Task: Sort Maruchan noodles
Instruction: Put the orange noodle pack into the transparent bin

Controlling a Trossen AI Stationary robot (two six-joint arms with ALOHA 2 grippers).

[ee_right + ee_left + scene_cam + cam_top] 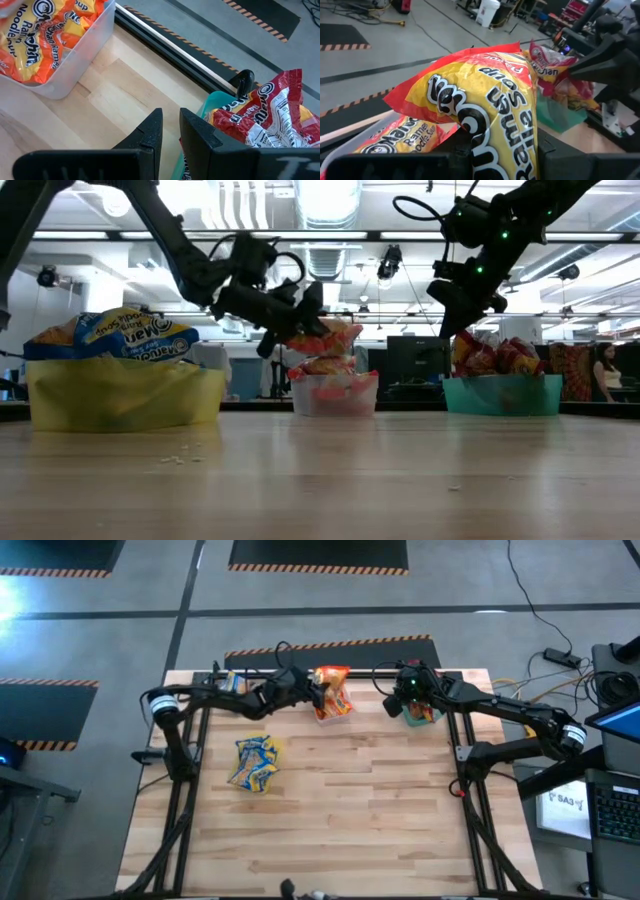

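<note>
My left gripper (485,157) reaches in from the left over the clear tub (335,393) at the table's far middle. It is shut on an orange-and-yellow noodle packet (485,95). More orange packets (35,35) lie in that tub. My right gripper (170,122) hangs just left of the green tub (503,393), which holds dark red packets (260,120). Its fingers are nearly together with nothing between them. A yellow tub (125,395) holds yellow-and-blue packets (120,335). My left gripper pinches the orange packet's near end (480,135) between its two fingers, and the wrapper crumples there. The fingers come nearly level from the table's left. The rest of the packet juts out ahead above the clear tub's pile (330,365); whether it touches that pile I cannot tell.
The three tubs stand apart: yellow (255,762) at middle left, clear (335,712) and green (420,715) along the far edge. Bare wooden tabletop (350,820) fills the near half. Dark frame rails run down both sides of the table.
</note>
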